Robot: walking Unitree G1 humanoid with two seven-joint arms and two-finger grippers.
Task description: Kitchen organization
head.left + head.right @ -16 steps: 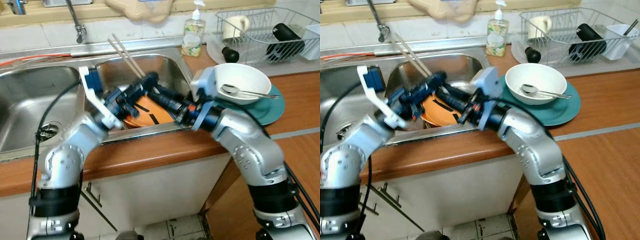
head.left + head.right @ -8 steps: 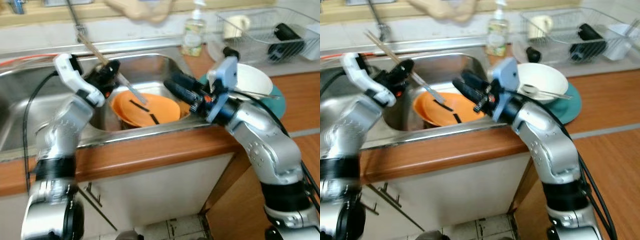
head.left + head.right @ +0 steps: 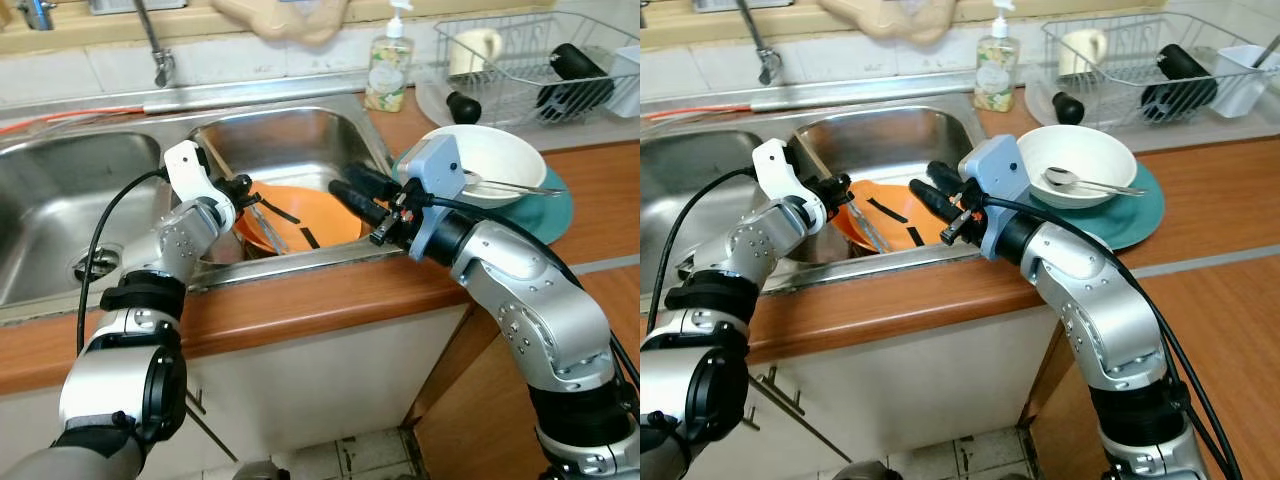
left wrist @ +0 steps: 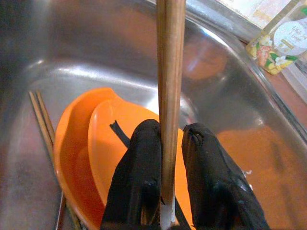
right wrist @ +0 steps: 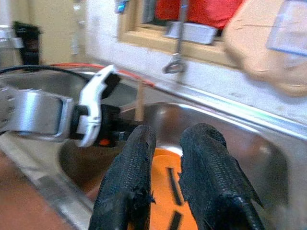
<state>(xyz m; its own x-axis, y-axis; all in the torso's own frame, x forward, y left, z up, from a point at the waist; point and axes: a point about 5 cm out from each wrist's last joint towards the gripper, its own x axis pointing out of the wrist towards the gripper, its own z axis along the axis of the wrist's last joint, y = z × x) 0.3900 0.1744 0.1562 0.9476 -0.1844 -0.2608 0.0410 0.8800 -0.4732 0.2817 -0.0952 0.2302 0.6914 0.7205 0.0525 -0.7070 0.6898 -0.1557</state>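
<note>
2 hands work over the right basin of the sink [image 3: 300,135]. Nearest, the left hand [image 4: 165,191] pinches a pair of wooden chopsticks [image 4: 169,96] between its fingers, near the middle of the shafts, holding them over the orange plate [image 3: 300,215] that lies tilted in the basin. The right hand [image 5: 160,177] hovers well above the plate's right side, holding nothing, its fingers set a narrow gap apart. More chopsticks [image 4: 43,122] lie on the basin floor beside the plate. Farther right on the bench [image 3: 600,200], a white bowl [image 3: 500,160] with a spoon [image 3: 500,184] sits on a teal plate [image 3: 550,215]; behind it stand a soap bottle [image 3: 387,70] and a dish rack [image 3: 540,60].

Chopsticks are light, stiff and thin, likely slick if wet, so they may twist or slide; the hold near mid-length probably steadies them. The plate looks like light plastic, best taken by its raised rim.
</note>
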